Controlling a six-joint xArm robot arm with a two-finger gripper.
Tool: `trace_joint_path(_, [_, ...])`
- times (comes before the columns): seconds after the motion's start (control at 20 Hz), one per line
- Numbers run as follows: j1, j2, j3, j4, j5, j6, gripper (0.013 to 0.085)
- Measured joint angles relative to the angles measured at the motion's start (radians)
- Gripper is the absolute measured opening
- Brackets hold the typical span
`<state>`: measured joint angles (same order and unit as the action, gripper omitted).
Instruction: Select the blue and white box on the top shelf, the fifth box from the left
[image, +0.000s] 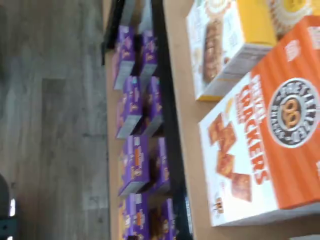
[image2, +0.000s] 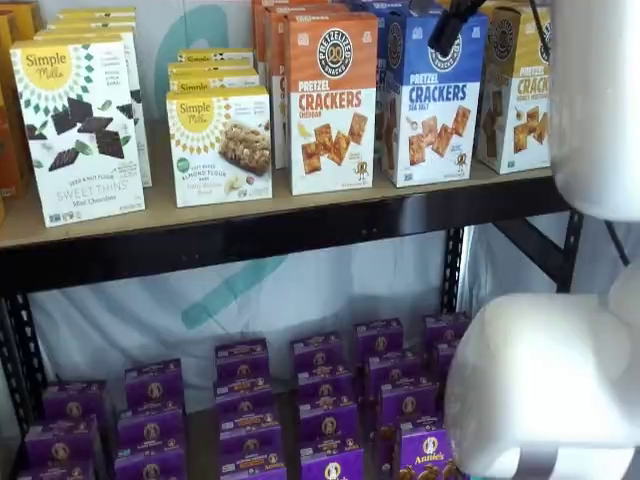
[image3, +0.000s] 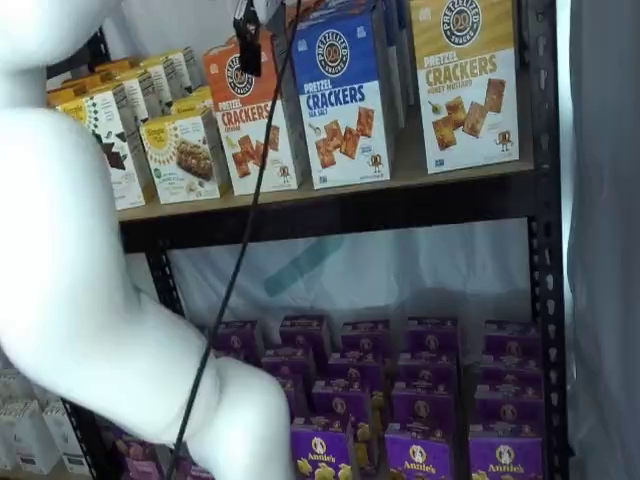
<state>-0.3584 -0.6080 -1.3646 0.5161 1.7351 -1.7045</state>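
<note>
The tall blue and white box (image2: 434, 98) of sea salt pretzel crackers stands upright on the long tan wood-board top shelf (image2: 250, 215) with its black front rail, just beside the orange-topped cheddar carton (image2: 331, 100). Only a black fingertip of the gripper (image2: 455, 22) hangs before the box's blue top (side-on, so no gap shows); the fingers stand fully apart, holding nothing.
</note>
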Motion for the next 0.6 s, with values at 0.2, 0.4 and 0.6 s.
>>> trace_joint_path(0.2, [-0.031,0.017,-0.023,0.027,-0.013,-0.015,0.085])
trace_joint_path(0.4, [-0.036,0.049,-0.054,0.031,-0.028,-0.02,0.085])
trace_joint_path(0.6, [-0.024,0.095,-0.095,0.026,-0.032,-0.013,0.085])
